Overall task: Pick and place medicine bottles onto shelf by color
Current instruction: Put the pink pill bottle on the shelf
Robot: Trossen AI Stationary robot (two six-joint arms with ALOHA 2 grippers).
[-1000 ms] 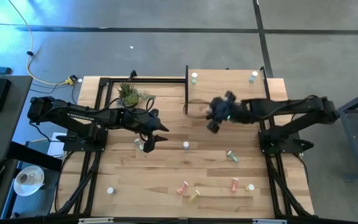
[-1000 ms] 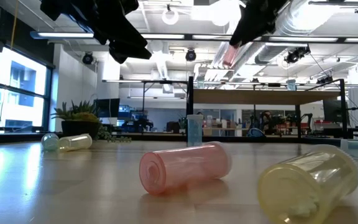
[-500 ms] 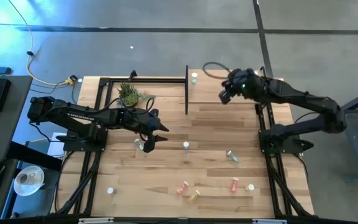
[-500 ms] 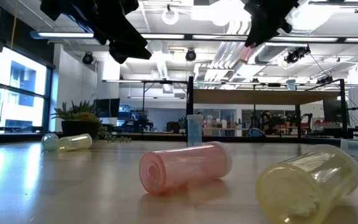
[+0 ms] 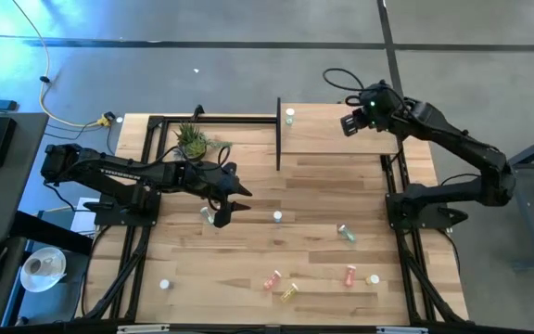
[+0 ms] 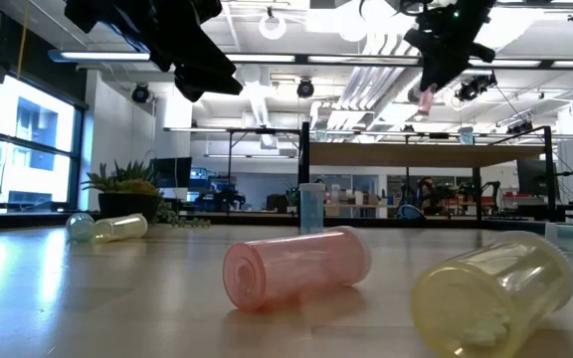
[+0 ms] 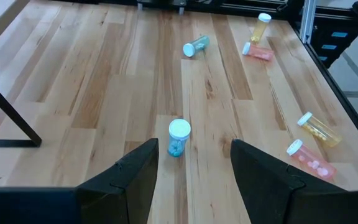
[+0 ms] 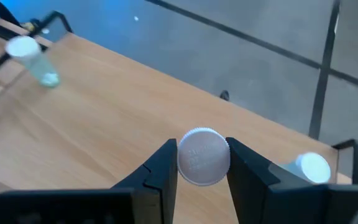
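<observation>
My right gripper (image 5: 348, 122) hangs above the far right part of the shelf (image 5: 327, 139), shut on an orange-red medicine bottle (image 6: 427, 97) whose white cap (image 8: 204, 157) faces the wrist camera. One teal bottle (image 5: 290, 115) stands on the shelf's far left corner, and another white-capped bottle (image 8: 311, 167) stands near its right end. My left gripper (image 5: 232, 199) hovers open above the table's middle left. A teal bottle (image 7: 179, 137) stands upright on the table just ahead of it, untouched. My right gripper pinches the orange-red bottle between its two fingers at the cap end (image 8: 185, 163), one finger on each side. The fingers slant down from the right, roughly along the bottle. The bottle's body pokes out below the fingertips (image 6: 427, 97), lifted clear above the shelf.
Several bottles lie on the near part of the table: teal (image 5: 346, 232), orange (image 5: 273, 278), yellow (image 5: 288, 292), orange-red (image 5: 350, 275) and a white one (image 5: 165, 285). A potted plant (image 5: 193, 139) stands at the far left, beside the shelf's black frame (image 5: 278, 134).
My right gripper has carried the orange-red bottle from above the table's middle toward the far right edge and upward, ending over the shelf's right part. It rolled and tipped on the way and stayed shut on the bottle.
</observation>
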